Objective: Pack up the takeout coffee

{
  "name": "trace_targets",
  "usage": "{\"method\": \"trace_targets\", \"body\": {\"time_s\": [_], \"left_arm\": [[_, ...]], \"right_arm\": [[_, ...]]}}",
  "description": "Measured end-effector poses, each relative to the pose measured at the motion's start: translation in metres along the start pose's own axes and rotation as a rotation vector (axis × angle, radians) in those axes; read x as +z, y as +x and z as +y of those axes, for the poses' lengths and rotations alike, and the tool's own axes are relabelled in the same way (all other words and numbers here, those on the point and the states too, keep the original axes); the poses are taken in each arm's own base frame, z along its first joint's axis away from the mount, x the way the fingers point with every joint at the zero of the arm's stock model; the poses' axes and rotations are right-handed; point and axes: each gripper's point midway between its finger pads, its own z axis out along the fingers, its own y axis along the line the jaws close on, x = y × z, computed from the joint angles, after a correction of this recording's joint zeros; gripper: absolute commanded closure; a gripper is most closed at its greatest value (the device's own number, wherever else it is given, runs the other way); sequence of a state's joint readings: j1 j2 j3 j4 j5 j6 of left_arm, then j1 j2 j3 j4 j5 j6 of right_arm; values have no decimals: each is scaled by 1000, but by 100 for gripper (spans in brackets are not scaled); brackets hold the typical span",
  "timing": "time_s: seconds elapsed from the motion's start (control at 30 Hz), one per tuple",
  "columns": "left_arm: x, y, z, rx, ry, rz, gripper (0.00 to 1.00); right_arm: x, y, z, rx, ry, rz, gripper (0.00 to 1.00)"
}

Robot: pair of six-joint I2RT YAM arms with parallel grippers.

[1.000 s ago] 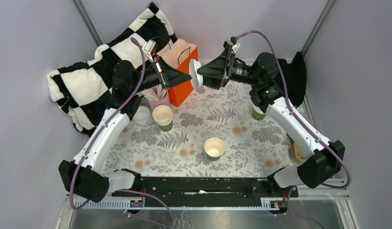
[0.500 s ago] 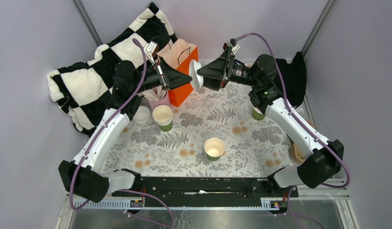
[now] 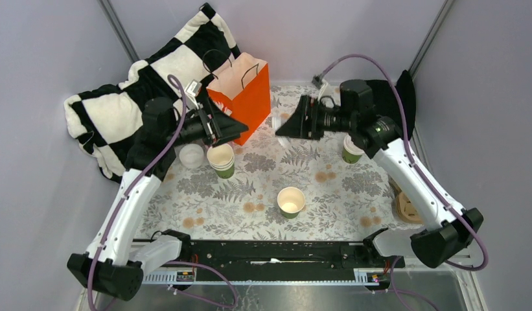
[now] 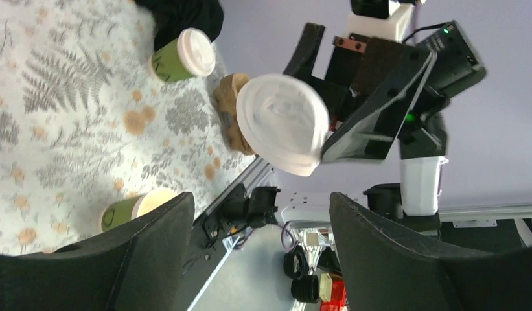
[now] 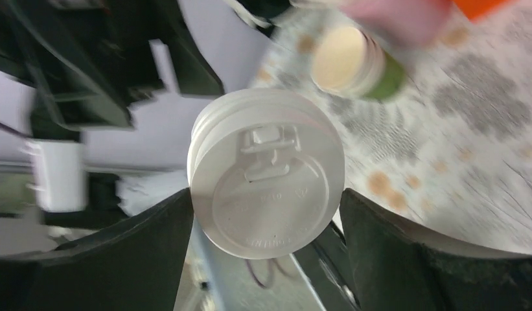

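Left gripper (image 4: 259,207), just in front of the orange bag (image 3: 247,100), has its jaws wide apart and empty. Right gripper (image 5: 266,201), right of the bag, clamps a white lid (image 5: 269,162). Lidded green cup (image 3: 352,151) stands farther right of the bag.
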State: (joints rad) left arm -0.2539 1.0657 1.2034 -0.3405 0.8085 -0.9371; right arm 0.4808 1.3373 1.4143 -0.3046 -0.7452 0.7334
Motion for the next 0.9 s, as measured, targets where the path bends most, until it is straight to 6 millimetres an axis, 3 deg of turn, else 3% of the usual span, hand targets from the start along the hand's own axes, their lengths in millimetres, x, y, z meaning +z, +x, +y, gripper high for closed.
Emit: {"method": "trace_targets", "body": {"time_s": [0.13,0.23,0.33,0.5,0.67,0.9], "left_arm": [[-2,32,16,-57,-53,46,18],[8,63,32,-121,-107,113,18],[15,92,51,-187,-183,168,18],[20,115,73,-247,-274,197,18],[20,119,91,-269,-357,191,18],[17,125,110,-279,-441,206,18]], "right_arm": [[-7,60,-30,-170,208,132,16],[-11,121,-47,-300,329,282,16],[-19,159,-65,-388,439,390,17],[-30,185,-86,-552,606,449,17],[-25,201,-104,-666,704,489,16],[-31,209,-147,-738,881,518,14]]}}
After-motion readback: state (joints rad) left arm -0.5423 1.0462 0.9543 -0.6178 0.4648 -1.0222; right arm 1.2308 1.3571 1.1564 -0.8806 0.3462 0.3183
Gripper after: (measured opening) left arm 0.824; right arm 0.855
